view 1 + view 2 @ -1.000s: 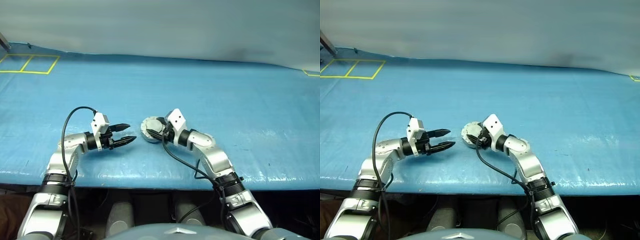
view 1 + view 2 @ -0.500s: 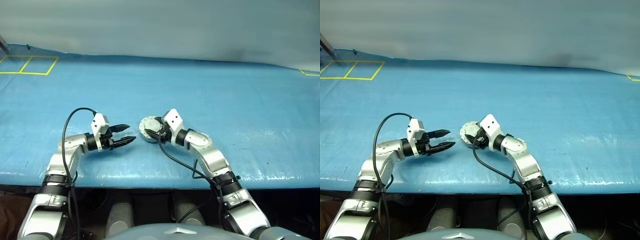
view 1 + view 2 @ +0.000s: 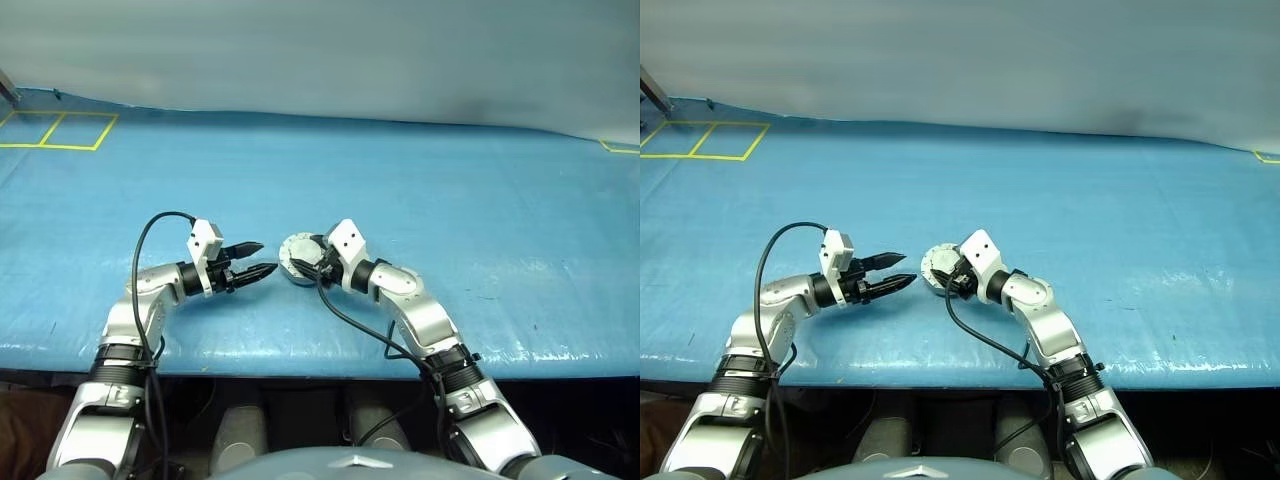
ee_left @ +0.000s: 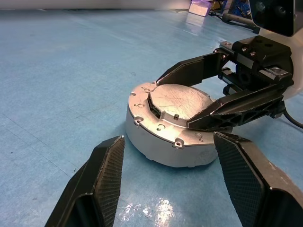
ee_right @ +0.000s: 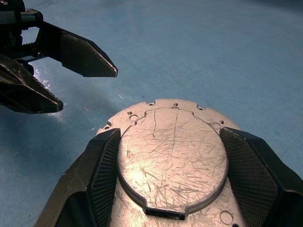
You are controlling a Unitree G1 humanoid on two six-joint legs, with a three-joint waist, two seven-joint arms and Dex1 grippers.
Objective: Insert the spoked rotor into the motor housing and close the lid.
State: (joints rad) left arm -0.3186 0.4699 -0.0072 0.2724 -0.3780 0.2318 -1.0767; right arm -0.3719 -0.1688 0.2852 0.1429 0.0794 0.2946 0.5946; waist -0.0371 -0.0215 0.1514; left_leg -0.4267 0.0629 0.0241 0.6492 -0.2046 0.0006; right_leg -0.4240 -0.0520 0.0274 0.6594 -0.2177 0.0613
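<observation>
While the motor housing point(image 3: 297, 259) lies where it lay a second ago on the blue table cover point(image 3: 480, 200), the left gripper point(image 3: 262, 258) has edged nearer to it, its two fingers spread and empty. The right gripper point(image 5: 165, 156) rests with its fingers closed on either side of the lid point(image 5: 171, 153), at its rim. The housing sits flat, round axis upright, near the table's front edge. The lid's plain, scratched grey face is upward, seated in the housing's silver flange with small screw holes.
</observation>
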